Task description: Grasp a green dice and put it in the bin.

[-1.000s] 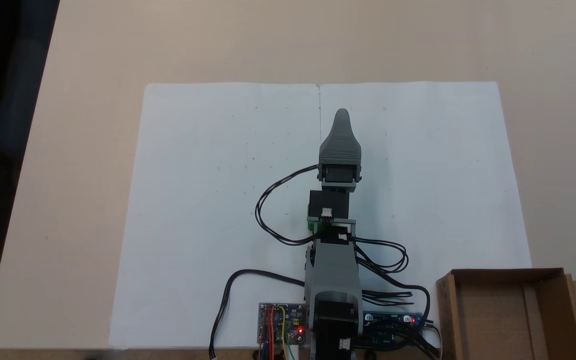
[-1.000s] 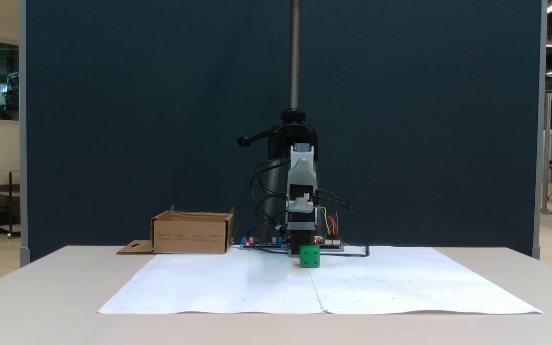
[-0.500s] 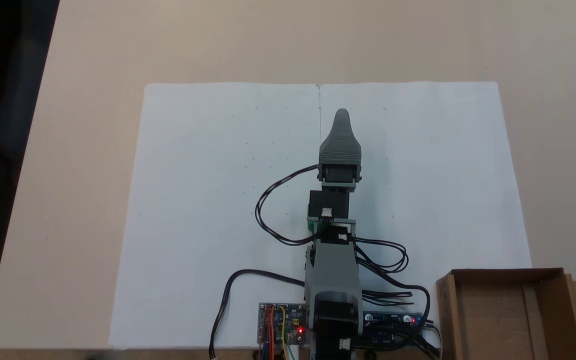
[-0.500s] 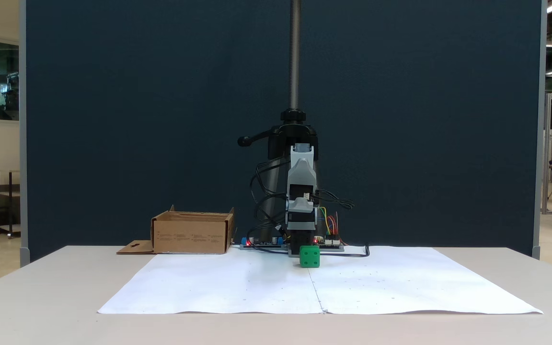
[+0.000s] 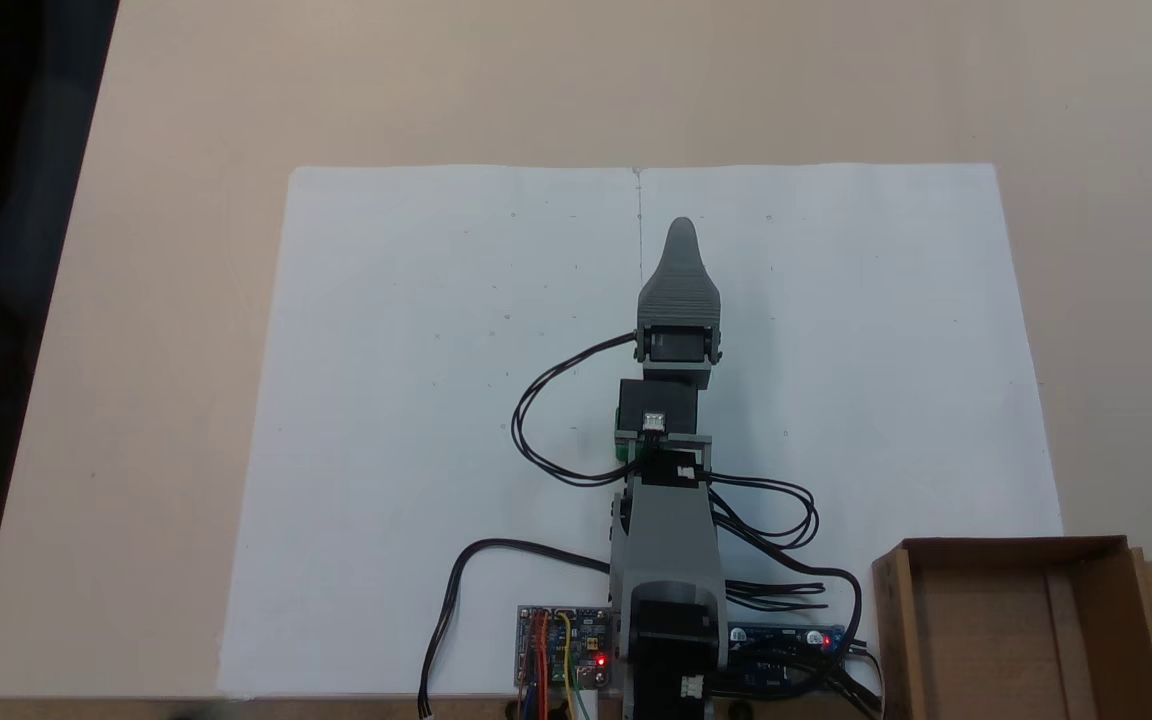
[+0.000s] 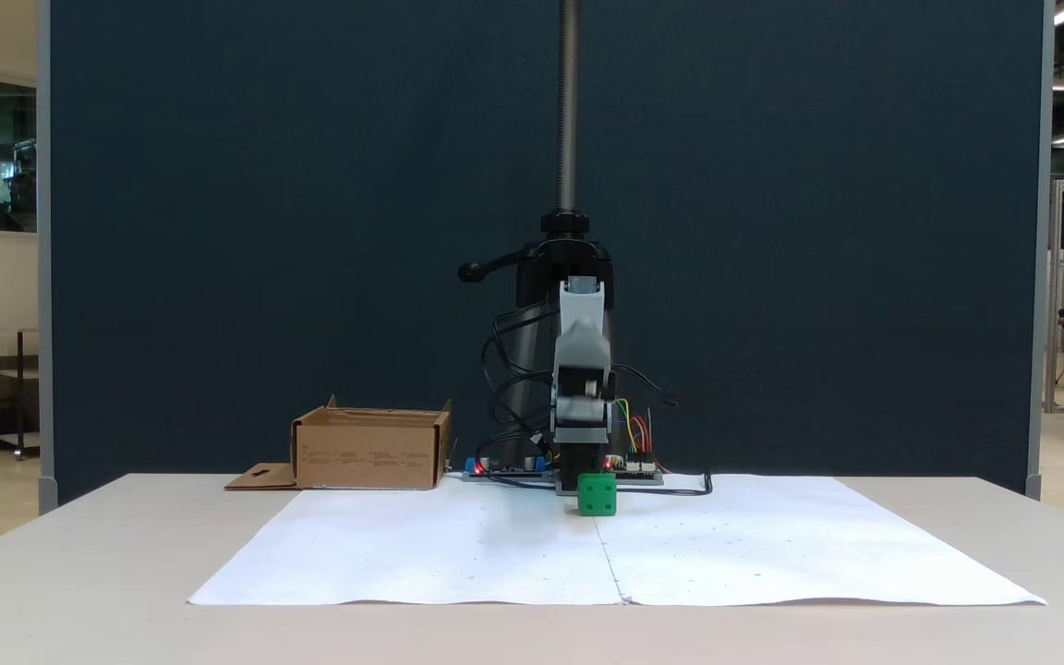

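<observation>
1. A small bright green cube, the green dice (image 6: 597, 494), sits on the big white paper sheet (image 5: 416, 400) that covers the pale beige surface (image 5: 186, 120).
2. In the fixed view from the front, the dice is right in front of the grey and black robot arm (image 6: 581, 369), close to the seam in the middle of the paper.
3. In the fixed view from above, only a little green edge of the dice (image 5: 621, 450) peeks out from under the arm.
4. The arm's gripper (image 5: 682, 232) shows from above as one grey pointed tip, up over the paper, past the dice. It is part open.
5. The bin, a low brown cardboard box (image 5: 1016, 630), stands at the corner of the paper near the arm's base. It is well apart from the dice. Its flap with a hole lies flat beside it.
6. Black wires (image 5: 546, 420) loop out from the arm.
7. Small circuit boards with red lights (image 5: 561, 650) lie by the arm's base.
</observation>
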{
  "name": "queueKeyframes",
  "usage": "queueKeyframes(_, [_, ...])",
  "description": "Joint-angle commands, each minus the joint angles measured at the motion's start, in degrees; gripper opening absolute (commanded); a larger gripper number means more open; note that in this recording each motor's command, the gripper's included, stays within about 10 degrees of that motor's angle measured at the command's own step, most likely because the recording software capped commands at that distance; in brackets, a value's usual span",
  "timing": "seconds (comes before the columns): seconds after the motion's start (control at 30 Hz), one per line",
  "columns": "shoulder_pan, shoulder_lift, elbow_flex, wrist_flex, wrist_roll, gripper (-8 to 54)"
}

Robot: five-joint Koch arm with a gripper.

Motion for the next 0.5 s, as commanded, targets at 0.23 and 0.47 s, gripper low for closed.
queueKeyframes(0.23, [-1.41, 6.42, -20.30, 36.63, -2.37, 44.0])
queueKeyframes(0.47, [-2.99, 6.15, -35.16, 63.70, 2.02, 44.0])
